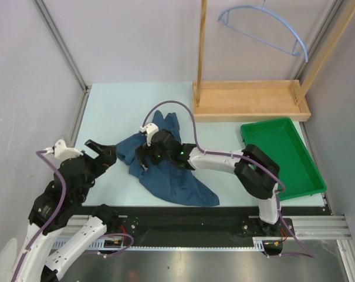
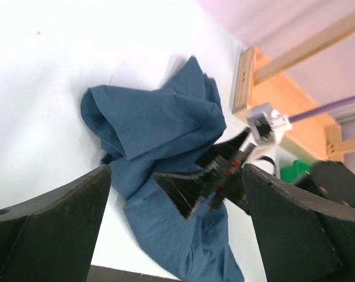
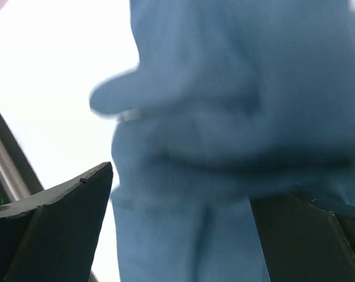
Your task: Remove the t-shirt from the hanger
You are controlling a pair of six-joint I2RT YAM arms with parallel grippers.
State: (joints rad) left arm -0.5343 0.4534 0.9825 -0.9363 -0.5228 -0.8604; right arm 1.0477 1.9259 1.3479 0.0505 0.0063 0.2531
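The right gripper's [image 3: 180, 188] two dark fingers [image 3: 60, 223] stand spread wide with nothing pinched between them. In the wrist view the t-shirt [image 3: 224, 88] fills the gap and everything past it, so close that it blurs. Whether the tips touch the cloth I cannot tell.

From above, this gripper [image 1: 146, 154] sits over the shirt's [image 1: 171, 176] bunched left part. The cloth lies crumpled on the table [image 1: 118, 106], its long axis slanting from the far left end down to a tail at the near right.

The left gripper [image 1: 104, 154] is also released. It is just off the shirt's left edge, apart from it and pointing at it. Its own camera looks between its open fingers [image 2: 54, 223] at the folds [image 2: 154, 117], with the right gripper beyond them.

Well beyond the shirt's far-right side, the hanger [image 1: 265, 26] hangs bare high on the rack [image 1: 250, 100], no cloth on it. The green tray [image 1: 283, 158] lies to the shirt's right.

So the shirt looks already off the hanger. If the cloth needs another hold, the right arm is the nearer one, directly above it. Otherwise it needs only a lift straight up, clear of the folds.
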